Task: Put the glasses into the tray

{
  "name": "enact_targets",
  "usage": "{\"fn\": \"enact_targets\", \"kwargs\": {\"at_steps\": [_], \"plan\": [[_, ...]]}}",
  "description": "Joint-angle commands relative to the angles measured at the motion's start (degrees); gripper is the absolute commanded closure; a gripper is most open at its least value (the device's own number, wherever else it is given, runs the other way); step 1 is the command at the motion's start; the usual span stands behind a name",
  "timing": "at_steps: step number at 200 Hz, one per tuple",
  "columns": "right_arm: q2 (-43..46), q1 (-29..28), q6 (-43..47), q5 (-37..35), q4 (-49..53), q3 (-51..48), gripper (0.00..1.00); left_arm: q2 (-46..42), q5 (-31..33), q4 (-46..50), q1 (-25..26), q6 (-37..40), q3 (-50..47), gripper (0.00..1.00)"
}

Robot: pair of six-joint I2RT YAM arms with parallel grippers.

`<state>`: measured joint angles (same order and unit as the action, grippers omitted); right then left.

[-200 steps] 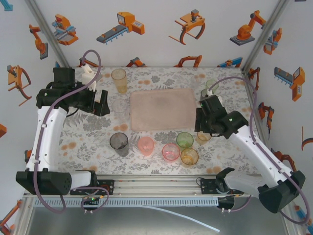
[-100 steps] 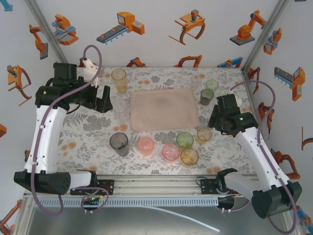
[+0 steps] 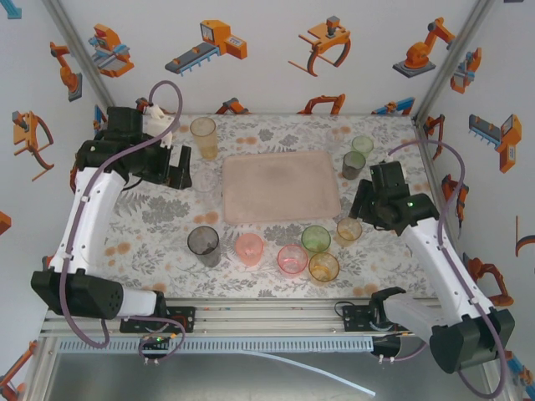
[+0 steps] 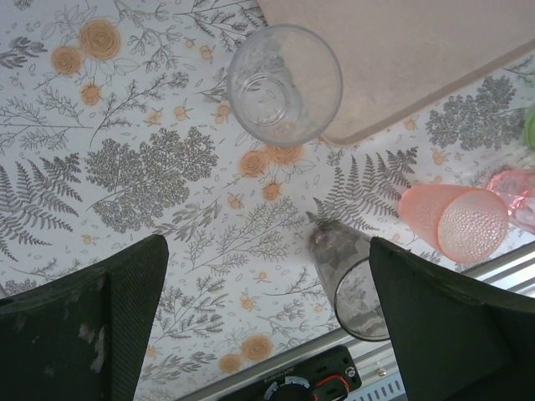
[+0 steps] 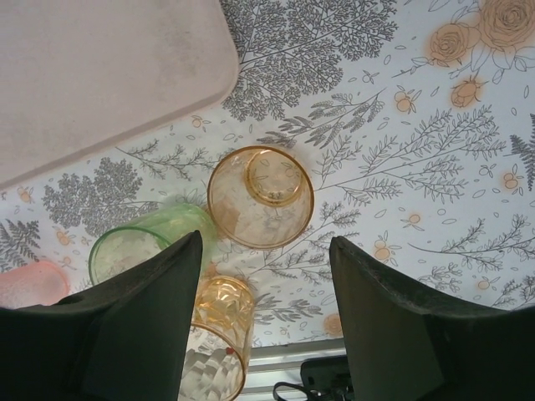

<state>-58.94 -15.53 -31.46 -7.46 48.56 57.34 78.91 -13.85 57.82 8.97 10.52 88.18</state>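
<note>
1. Glasses [image 3: 292, 259] are seen standing on the flowered table [image 3: 150, 225], around the pink tray [image 3: 280, 185] and all outside its rim.
2. The left gripper [image 4: 267, 317] is held wide open and empty above a clear glass [image 4: 284, 83], which stands just beside the tray's corner.
3. The right gripper [image 5: 267, 276] is partly open with nothing gripped, over a short orange glass [image 5: 261, 197] near a green glass [image 5: 142, 242].
</note>
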Motion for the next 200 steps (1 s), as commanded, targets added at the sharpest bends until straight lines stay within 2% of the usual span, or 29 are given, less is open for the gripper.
{"fn": "enact_targets", "kwargs": {"at_steps": [1, 41, 85, 108, 200], "plan": [[2.78, 0.27, 0.67, 1.10, 0.25, -0.44, 0.42, 1.91, 1.88, -5.83, 0.23, -1.38, -2.16, 0.04], [4.03, 0.28, 0.52, 2.26, 0.80, -1.08, 0.42, 6.67, 1.09, -12.13, 0.34, -2.15, -3.77, 0.10], [3.95, 0.26, 0.33, 3.27, 0.24, -1.44, 0.42, 11.29, 4.13, -16.50, 2.20, -1.73, -5.33, 0.20], [4.60, 0.24, 0.38, 3.25, 0.27, -1.88, 0.42, 13.78, 5.30, -16.88, 3.25, -1.28, -5.04, 0.29], [4.44, 0.24, 0.38, 4.12, -1.41, -3.19, 0.42, 16.69, 7.38, -18.97, 5.98, -0.66, -7.13, 0.43]]}}
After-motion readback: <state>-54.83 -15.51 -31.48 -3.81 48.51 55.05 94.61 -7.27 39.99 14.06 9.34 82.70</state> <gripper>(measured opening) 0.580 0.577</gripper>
